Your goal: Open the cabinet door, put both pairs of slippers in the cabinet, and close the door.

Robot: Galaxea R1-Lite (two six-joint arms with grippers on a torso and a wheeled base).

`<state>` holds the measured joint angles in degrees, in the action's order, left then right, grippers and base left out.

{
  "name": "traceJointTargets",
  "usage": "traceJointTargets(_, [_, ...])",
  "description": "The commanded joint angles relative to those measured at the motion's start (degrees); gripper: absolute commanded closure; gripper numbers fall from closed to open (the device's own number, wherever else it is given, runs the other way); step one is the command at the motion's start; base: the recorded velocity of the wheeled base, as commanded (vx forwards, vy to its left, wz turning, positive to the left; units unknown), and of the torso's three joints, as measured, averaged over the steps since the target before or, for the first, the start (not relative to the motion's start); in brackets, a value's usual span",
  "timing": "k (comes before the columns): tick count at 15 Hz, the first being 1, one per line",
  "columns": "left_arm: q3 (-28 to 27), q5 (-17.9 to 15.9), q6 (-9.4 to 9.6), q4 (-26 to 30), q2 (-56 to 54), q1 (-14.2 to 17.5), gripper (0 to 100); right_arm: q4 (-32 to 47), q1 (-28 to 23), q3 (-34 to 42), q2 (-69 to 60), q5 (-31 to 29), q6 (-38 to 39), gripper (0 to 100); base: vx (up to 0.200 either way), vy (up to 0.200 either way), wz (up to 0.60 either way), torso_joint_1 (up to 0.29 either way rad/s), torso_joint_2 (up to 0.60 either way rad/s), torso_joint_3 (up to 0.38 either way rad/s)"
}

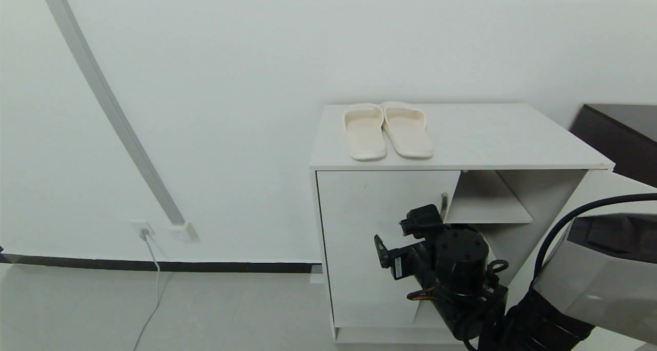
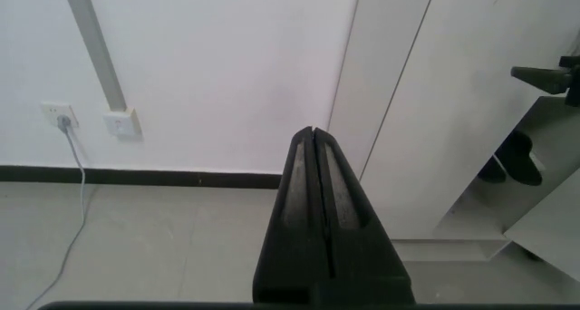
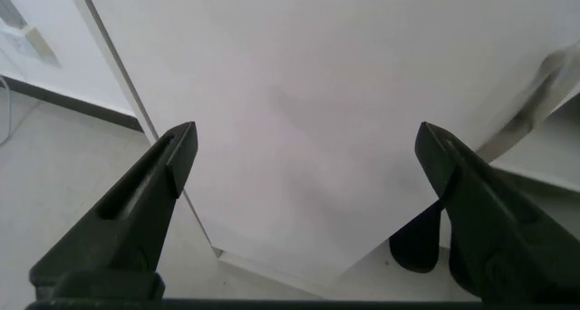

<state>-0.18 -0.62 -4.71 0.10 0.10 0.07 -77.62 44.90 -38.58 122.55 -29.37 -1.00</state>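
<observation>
A pair of cream slippers (image 1: 388,130) lies on top of the white cabinet (image 1: 477,135). The cabinet's left door (image 1: 380,248) is closed, with a metal handle (image 1: 444,205) at its inner edge. Its right door (image 1: 616,187) stands swung out, baring a shelf (image 1: 487,205). A dark pair of slippers (image 2: 515,160) (image 3: 415,242) rests low inside. My right gripper (image 1: 405,237) (image 3: 304,156) is open just in front of the left door, holding nothing. My left gripper (image 2: 313,165) is shut and empty, low by the cabinet's left side.
A wall socket (image 1: 142,230) with a hanging cable (image 1: 154,284) and a slanted conduit (image 1: 110,104) sit left of the cabinet. Dark furniture (image 1: 616,135) stands to its right. Bare grey floor (image 1: 154,310) spreads out on the left.
</observation>
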Motion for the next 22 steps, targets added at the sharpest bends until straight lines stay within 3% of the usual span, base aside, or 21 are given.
traceJointTargets(1, [0.0, 0.0, -0.04, 0.0, 0.1, 0.0, 100, 0.0, 0.0, 0.0, 0.1, 0.0, 0.0, 0, 0.000, 0.000, 0.00, 0.217, -0.53, -0.320])
traceJointTargets(15, [0.0, -0.1, 0.05, 0.0, 0.0, 0.0, 100, -3.2, 0.4, 1.9, 0.9, 0.1, -0.1, 0, 0.000, 0.000, 0.00, 0.231, -0.53, -0.293])
traceJointTargets(20, [0.0, -0.1, 0.14, 0.0, 0.0, 0.0, 100, -5.6, 0.4, 2.1, 2.1, 0.1, -2.6, 0, 0.000, 0.000, 0.00, 0.063, -0.14, -0.074])
traceJointTargets(22, [0.0, -0.1, 0.22, 0.0, 0.1, 0.0, 100, -3.6, -0.2, -1.9, 2.1, 0.1, -2.7, 0, 0.000, 0.000, 0.00, 0.000, 0.00, 0.000])
